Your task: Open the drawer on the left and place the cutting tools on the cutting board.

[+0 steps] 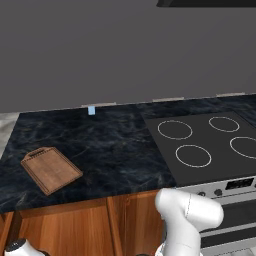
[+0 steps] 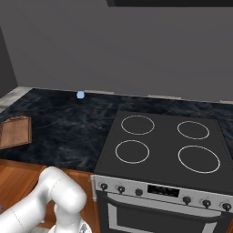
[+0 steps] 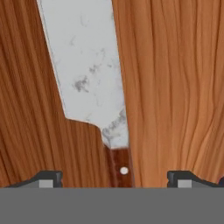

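Cutting board point(image 1: 51, 170) on counter point(image 1: 115, 145), left of stove point(image 1: 210, 145).

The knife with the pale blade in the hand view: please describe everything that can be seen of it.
The knife with the broad pale grey, mottled blade lies flat on a reddish-brown wood surface. The blade widens away from the camera and runs out of the top edge, so its tip is not seen. Near the camera it steps in to a narrow neck joining a reddish-brown handle with one pale rivet. The open gripper straddles the handle, its fingertips apart from it on both sides.
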{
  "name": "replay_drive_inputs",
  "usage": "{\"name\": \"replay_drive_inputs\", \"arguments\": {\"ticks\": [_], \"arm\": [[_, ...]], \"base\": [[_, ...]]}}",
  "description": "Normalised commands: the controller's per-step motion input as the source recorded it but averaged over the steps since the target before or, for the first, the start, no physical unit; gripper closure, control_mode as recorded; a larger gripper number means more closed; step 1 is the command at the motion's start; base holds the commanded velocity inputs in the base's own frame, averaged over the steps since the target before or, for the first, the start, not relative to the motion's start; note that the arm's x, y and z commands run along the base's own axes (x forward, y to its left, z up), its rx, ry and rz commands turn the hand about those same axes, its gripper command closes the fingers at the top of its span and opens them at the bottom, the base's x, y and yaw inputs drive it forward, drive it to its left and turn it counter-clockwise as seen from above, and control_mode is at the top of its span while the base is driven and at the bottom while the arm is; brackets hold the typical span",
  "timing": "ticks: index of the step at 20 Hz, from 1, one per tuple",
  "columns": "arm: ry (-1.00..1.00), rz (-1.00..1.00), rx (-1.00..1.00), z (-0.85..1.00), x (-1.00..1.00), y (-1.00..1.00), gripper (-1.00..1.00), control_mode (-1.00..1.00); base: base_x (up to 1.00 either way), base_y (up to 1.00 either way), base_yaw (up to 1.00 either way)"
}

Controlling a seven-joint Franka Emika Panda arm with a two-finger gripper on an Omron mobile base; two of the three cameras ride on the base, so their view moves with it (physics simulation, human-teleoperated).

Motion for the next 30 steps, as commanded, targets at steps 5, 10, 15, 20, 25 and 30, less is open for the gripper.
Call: {"name": "replay_drive_inputs", "arguments": {"ticks": [5,10,15,20,25,30], "arm": [[0.00,0.00,-0.02,-0.39,0.00,0.00,-1.00,-1.00],[0.00,0.00,-0.02,-0.35,-0.05,0.02,1.00,-1.00],[-0.03,0.00,-0.02,-0.24,-0.30,0.00,1.00,-1.00],[-0.09,0.00,0.00,-0.03,-0.28,0.00,1.00,-1.00],[-0.11,-0.02,0.00,0.26,-0.08,-0.03,1.00,-1.00],[-0.09,-0.02,0.02,0.87,-0.01,-0.13,1.00,-1.00]], "base": [[0.00,0.00,0.00],[0.00,0.00,0.00],[0.00,0.00,0.00],[0.00,0.00,0.00],[0.00,0.00,0.00],[0.00,0.00,0.00]]}}
